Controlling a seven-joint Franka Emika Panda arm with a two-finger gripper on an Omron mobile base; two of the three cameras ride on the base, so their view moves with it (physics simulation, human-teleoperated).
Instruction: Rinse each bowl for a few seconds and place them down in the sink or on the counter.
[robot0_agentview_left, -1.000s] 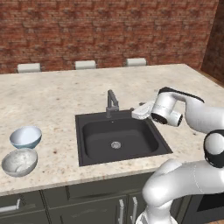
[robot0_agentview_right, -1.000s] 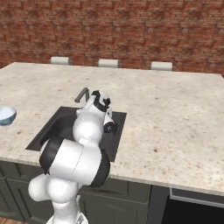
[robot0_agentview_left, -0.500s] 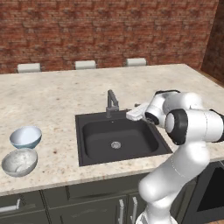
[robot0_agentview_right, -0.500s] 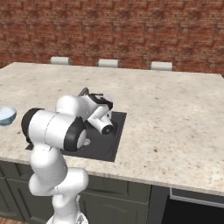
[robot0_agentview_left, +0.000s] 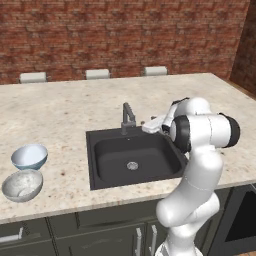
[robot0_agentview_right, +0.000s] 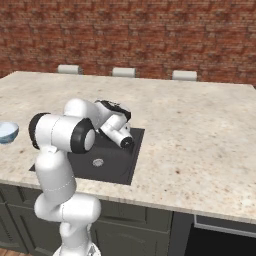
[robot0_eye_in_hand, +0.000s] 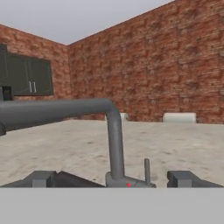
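Bowls sit side by side at the left end of the worktop (robot0_agentview_left: 65, 107), well apart from the sink (robot0_agentview_left: 132, 159): the pale blue bowl (robot0_agentview_left: 29, 156) farther back, the speckled grey bowl (robot0_agentview_left: 22, 185) just in front of it near the worktop's front edge. Both stand upright and neither is under the tap, so by my reading no rinsing has begun for either.

The end effector (robot0_agentview_left: 150, 126) hangs at the sink's back right corner, close beside the faucet (robot0_agentview_left: 128, 118), with its jaws spread as wide as they go and nothing between them. In the hand view the two fingertips (robot0_eye_in_hand: 43, 179) flank the faucet's upright pipe (robot0_eye_in_hand: 115, 144) and its small lever (robot0_eye_in_hand: 147, 170), and the spout runs off to the left. That aim, level and straight at the faucet base, suggests the arm is lined up on the lever to turn the water on before fetching a bowl, though that is my judgement. The basin itself holds only its silver drain (robot0_agentview_left: 132, 165).
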